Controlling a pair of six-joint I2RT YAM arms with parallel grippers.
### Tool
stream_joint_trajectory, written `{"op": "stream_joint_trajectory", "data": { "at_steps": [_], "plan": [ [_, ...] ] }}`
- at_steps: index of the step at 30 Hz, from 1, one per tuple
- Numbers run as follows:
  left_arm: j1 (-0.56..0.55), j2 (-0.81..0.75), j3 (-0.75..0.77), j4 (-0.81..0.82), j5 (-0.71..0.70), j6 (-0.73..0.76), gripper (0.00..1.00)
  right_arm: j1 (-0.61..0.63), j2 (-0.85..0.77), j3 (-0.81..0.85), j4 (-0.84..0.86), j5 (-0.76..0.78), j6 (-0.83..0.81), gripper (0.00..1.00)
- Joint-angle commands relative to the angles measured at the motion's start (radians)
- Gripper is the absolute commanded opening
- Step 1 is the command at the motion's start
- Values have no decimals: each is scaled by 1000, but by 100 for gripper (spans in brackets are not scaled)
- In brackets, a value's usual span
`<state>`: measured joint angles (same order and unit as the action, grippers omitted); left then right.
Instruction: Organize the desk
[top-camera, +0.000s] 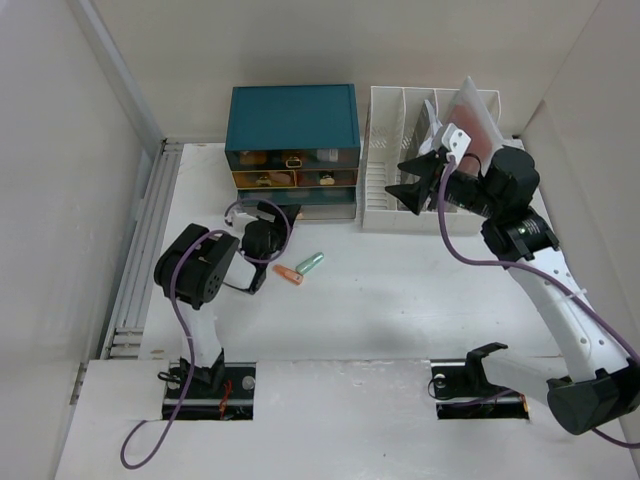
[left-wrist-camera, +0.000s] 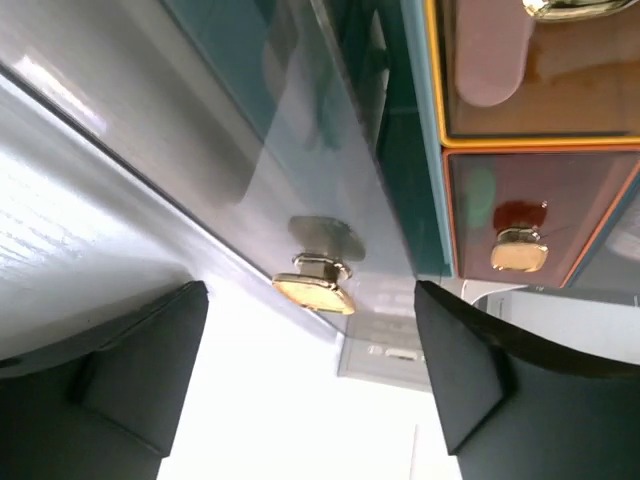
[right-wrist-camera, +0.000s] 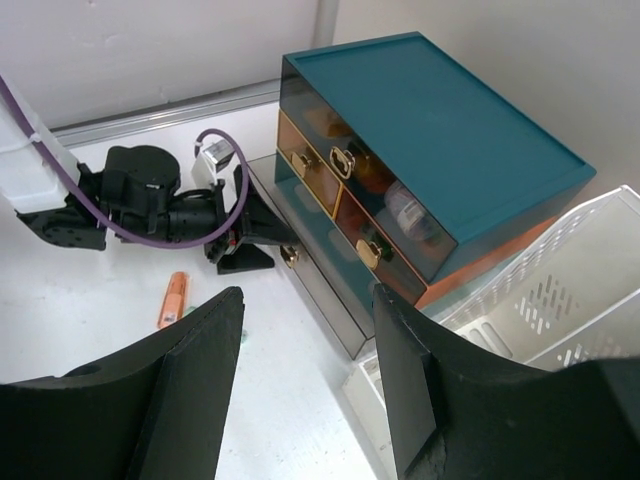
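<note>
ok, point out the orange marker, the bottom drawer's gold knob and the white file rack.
orange marker (top-camera: 288, 272): top external view, middle of its barrel.
gold knob (left-wrist-camera: 314, 291): left wrist view, its front face.
white file rack (top-camera: 390, 221): top external view, its near wall.

The cabinet (top-camera: 292, 118) is teal, its drawers (top-camera: 265, 180) smoky amber with orange edges and gold handles (left-wrist-camera: 313, 293). The rack (top-camera: 372, 150) is white and slotted, the desk (top-camera: 400, 290) plain matte white. On it lie an orange pen (top-camera: 288, 273) and a mint-green pen (top-camera: 311, 263).
</note>
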<state>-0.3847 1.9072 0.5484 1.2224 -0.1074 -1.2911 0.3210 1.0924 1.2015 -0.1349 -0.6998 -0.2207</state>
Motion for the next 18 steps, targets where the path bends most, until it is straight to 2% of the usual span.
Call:
{"op": "stream_joint_trajectory", "data": {
  "at_steps": [1,2,8,10,12,14,15,16,17,18],
  "plan": [
    [-3,-62,-18,2,-6,25,87,-5,-14,-2,66,-38,-14,60],
    [-3,-72,-18,-15,-6,38,91,-5,-14,-2,66,-38,-14,60],
    [-3,-192,-18,-82,-17,159,91,-5,7,-20,66,-70,-51,60],
    [-3,-264,-18,-133,-5,191,89,-5,18,-35,66,-85,-107,60],
    [-26,-356,-18,-210,-5,251,81,-5,29,-46,37,-98,-153,60],
    [-36,-427,-18,-332,-18,303,65,4,75,-36,-21,-89,-290,63],
    [-51,-500,-9,-380,-29,324,42,36,93,-36,-64,-78,-362,65],
    [-60,-538,-8,-415,-29,355,30,58,115,-20,-148,-67,-440,65],
    [-72,-578,-24,-444,-38,371,19,79,156,-20,-175,-54,-570,65],
    [-82,-620,-24,-508,-38,383,10,125,176,-20,-195,-23,-624,65]
  ]
}}
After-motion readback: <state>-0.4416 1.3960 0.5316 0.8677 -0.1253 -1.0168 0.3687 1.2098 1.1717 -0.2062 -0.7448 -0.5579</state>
